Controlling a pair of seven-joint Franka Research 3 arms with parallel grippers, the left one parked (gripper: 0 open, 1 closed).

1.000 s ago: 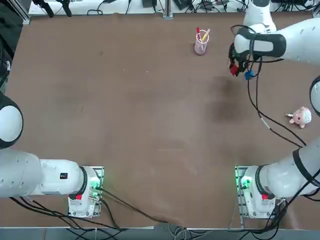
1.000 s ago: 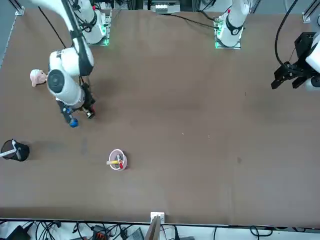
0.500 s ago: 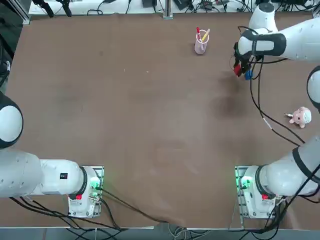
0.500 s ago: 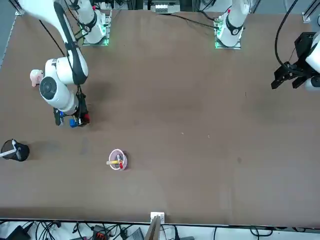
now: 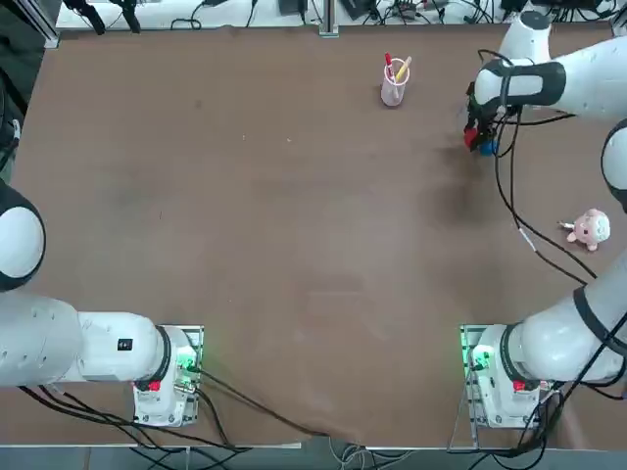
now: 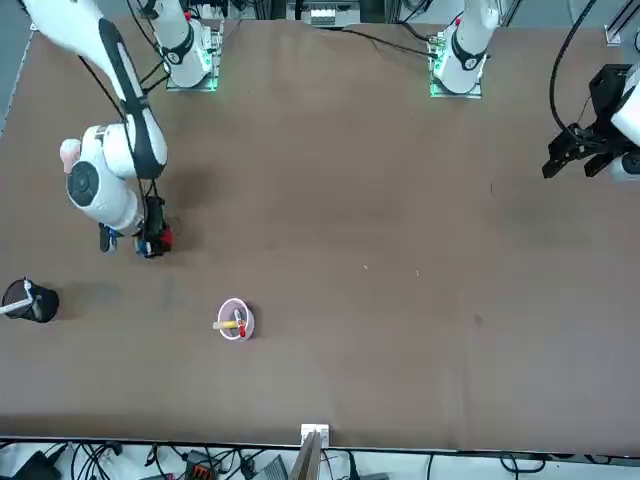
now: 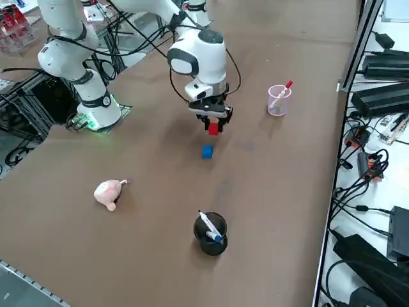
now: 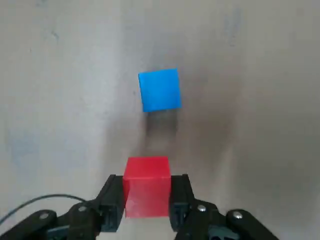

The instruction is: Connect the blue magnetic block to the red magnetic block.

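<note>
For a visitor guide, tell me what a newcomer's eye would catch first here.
Probably the bright red block, clamped in the right arm's claw above the table. Next comes the vivid blue block, apart from it on the tabletop. The pink plush toy also stands out, on the robot's right side of the table.

1 pink plush toy (image 5: pixel 590 228) lies right of centre; 1 translucent plastic cup (image 5: pixel 393 91) holds pens near the far edge.
</note>
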